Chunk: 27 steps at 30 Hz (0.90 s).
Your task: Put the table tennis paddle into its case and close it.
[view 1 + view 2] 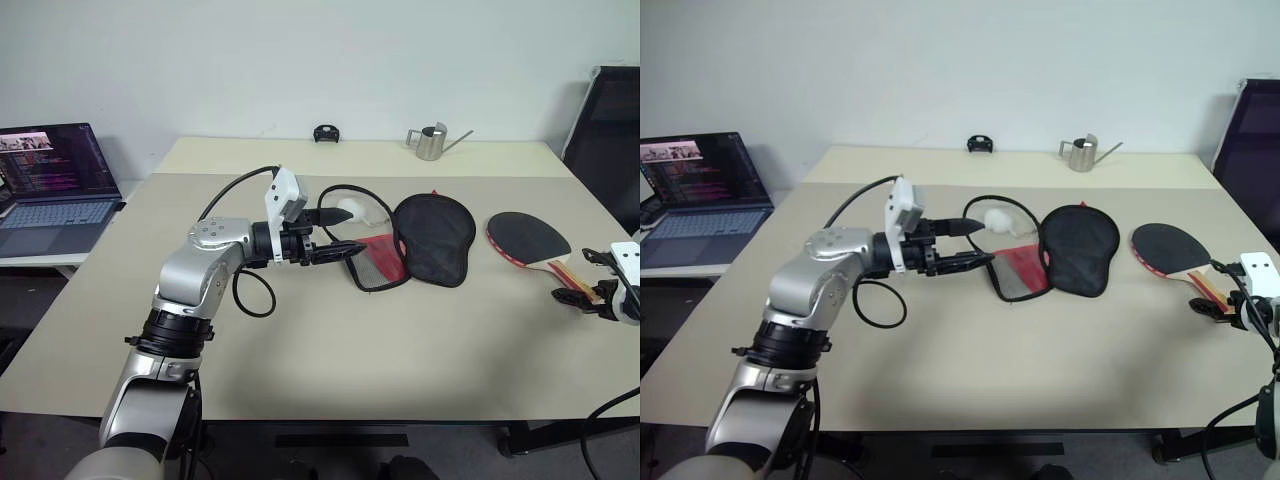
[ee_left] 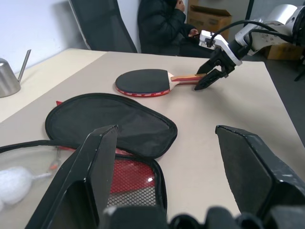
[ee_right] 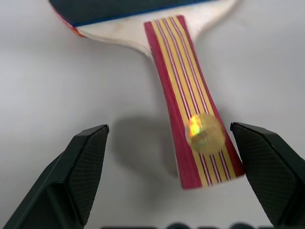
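The table tennis paddle [image 1: 525, 238] lies flat at the table's right, black face up, with its striped handle [image 3: 190, 119] pointing at my right gripper [image 3: 169, 128]. That gripper is open, and the handle's end lies between its two fingers. The case [image 1: 435, 238] lies unzipped mid-table, its black flap folded out to the right of its red mesh half [image 1: 381, 262]. My left gripper [image 1: 345, 231] is open and points level towards the case's left rim, hovering at the red half. Nothing is between its fingers.
White balls [image 1: 353, 209] sit at the case's far left side. A metal watering can [image 1: 430, 142] and a small black object [image 1: 326, 133] stand at the back edge. An open laptop [image 1: 55, 190] is on a side desk at left. A black chair [image 1: 610, 140] stands at right.
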Motion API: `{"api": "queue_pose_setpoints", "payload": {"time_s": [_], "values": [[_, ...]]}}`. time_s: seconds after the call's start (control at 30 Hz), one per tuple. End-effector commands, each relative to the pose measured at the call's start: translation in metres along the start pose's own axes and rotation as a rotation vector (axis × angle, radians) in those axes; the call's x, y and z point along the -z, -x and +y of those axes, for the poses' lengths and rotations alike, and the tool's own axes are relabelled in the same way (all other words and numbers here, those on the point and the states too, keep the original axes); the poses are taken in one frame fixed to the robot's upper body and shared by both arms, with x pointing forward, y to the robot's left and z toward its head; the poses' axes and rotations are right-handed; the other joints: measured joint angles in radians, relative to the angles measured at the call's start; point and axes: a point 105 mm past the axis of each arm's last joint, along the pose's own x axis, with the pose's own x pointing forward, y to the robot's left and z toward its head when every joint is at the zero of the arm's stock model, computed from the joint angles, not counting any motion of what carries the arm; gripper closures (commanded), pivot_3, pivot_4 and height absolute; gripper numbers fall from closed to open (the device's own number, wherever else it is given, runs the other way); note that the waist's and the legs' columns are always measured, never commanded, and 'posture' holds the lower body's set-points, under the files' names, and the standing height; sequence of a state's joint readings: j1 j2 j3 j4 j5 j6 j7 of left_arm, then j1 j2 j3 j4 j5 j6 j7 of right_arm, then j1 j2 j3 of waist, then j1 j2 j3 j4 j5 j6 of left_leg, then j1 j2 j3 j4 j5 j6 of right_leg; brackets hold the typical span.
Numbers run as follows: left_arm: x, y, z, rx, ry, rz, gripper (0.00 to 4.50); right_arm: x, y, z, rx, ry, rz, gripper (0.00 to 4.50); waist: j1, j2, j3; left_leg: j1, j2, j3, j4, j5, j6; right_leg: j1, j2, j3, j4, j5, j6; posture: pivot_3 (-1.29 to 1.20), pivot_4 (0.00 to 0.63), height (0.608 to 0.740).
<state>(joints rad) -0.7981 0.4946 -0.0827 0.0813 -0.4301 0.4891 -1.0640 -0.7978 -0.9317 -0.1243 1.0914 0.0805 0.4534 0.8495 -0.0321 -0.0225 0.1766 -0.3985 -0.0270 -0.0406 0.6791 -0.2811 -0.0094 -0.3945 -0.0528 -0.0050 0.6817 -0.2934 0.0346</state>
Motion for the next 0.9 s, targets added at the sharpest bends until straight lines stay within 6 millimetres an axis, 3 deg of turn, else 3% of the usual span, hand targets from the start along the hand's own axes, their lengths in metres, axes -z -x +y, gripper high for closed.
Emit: {"api": "queue_pose_setpoints", "payload": {"time_s": [0.03, 0.17, 0.5, 0.87, 0.9], "values": [[-0.011, 0.001, -0.001, 0.007, -0.051, -0.022, 0.94, -0.016, 0.0, 0.019, -0.113, 0.023, -0.039, 0.01, -0.001, 0.0, 0.0, 0.0, 0.0, 0.0, 0.0, 0.0, 0.0, 0.0, 0.0, 0.0, 0.0, 0.0, 0.0, 0.0, 0.15, 0.74], [-0.009, 0.002, 0.0, 0.002, -0.047, -0.019, 0.94, -0.015, -0.003, 0.031, -0.157, 0.03, -0.031, 0.01, -0.001, 0.0, 0.0, 0.0, 0.0, 0.0, 0.0, 0.0, 0.0, 0.0, 0.0, 0.0, 0.0, 0.0, 0.0, 0.0, 0.15, 0.74], [-0.009, 0.001, 0.001, -0.003, -0.051, -0.018, 0.94, -0.017, -0.027, 0.029, 0.03, 0.052, -0.061, 0.01, -0.001, 0.0, 0.0, 0.001, 0.0, -0.001, 0.001, 0.0, 0.0, 0.001, 0.0, 0.0, 0.0, 0.0, 0.0, 0.0, 0.15, 0.74], [-0.008, 0.005, 0.004, -0.021, -0.053, -0.012, 0.94, -0.017, -0.04, 0.034, 0.051, -0.016, -0.08, 0.01, -0.003, 0.0, 0.0, 0.016, 0.0, 0.001, 0.0, -0.001, 0.002, 0.015, 0.0, 0.001, 0.0, 0.001, 0.0, 0.0, 0.15, 0.74], [-0.008, 0.005, 0.004, -0.022, -0.053, -0.012, 0.94, -0.018, -0.042, 0.035, 0.05, -0.023, -0.082, 0.19, -0.003, 0.0, 0.0, 0.018, 0.0, 0.001, 0.0, -0.001, 0.003, 0.016, 0.0, 0.002, 0.0, 0.001, 0.0, 0.0, 0.15, 0.74]]}}
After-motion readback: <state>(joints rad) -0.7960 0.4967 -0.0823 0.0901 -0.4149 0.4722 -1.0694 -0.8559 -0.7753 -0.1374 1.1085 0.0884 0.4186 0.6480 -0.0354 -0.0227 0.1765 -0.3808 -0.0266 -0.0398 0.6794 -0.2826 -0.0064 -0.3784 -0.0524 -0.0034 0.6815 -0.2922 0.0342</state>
